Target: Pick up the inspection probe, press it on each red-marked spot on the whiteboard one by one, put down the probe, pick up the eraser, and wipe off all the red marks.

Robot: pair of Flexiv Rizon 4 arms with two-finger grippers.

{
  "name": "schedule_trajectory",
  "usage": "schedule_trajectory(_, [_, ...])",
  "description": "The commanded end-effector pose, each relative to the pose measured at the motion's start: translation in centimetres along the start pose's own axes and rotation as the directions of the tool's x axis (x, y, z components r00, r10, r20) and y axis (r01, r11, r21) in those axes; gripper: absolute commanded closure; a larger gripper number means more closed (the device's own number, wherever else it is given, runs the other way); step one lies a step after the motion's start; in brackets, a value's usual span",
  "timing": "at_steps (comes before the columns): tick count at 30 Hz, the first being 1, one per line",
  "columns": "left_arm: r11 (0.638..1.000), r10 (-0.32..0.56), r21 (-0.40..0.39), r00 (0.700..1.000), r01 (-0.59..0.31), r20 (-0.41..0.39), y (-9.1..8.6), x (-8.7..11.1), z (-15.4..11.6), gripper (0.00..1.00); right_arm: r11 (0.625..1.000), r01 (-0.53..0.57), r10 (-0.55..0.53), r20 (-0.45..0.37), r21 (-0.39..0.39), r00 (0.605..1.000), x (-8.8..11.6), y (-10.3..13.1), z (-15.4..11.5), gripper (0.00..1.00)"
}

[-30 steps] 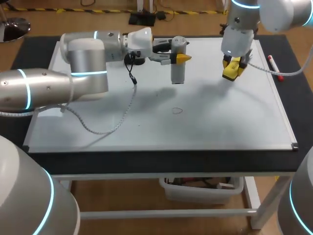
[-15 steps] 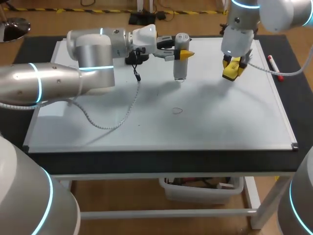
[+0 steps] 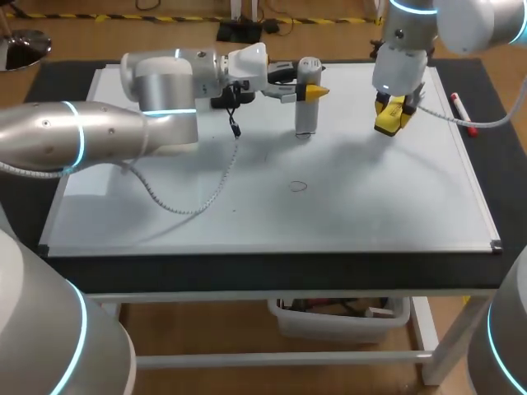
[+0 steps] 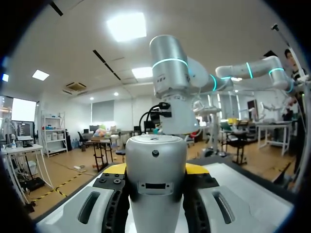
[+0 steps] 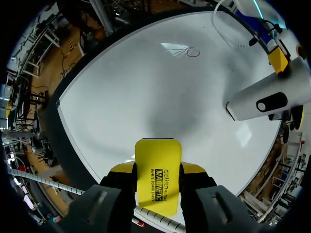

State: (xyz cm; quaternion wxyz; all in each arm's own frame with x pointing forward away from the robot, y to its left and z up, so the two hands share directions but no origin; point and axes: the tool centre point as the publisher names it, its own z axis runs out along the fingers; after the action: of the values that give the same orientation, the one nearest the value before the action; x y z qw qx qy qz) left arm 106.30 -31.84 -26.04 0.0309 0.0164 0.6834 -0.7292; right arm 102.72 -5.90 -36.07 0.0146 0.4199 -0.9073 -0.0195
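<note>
Whiteboard (image 3: 346, 214) far edge — probe (image 3: 306, 103) upright, eraser (image 3: 391, 115) nearby

Silver left arm (image 3: 99, 136), cyan-ringed; yellow-tipped tool (image 3: 307, 92); seemingly a coiled white cable (image 3: 185, 212).

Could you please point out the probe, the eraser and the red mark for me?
probe (image 3: 305, 115): head view, lower silver barrel.
eraser (image 5: 158, 170): right wrist view, yellow face.
red mark (image 3: 298, 186): head view, loop's centre.
</note>
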Motion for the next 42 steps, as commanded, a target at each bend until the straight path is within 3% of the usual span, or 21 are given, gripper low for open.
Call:
schedule_trajectory(1, [1.000,-0.002,0.010,1.000,0.002,-0.014,0.6,-0.8,0.3,1.00,1.000,0.002,-0.002,-0.004,0.000,1.000,0.0,-0.1,-0.1,1.00])
schedule_trajectory(24, [1.000,-0.016,0.011,1.000,0.016,-0.011,1.6,-0.2,-0.6,1.00,1.000,0.002,-0.002,-0.004,0.000,1.000,0.0,-0.1,-0.1,1.00])
schedule_trajectory(42, [1.000,-0.013,0.007,1.000,0.013,-0.009,1.4,-0.1,-0.8,1.00,1.000,0.002,-0.002,-0.004,0.000,1.000,0.0,-0.1,-0.1,1.00])
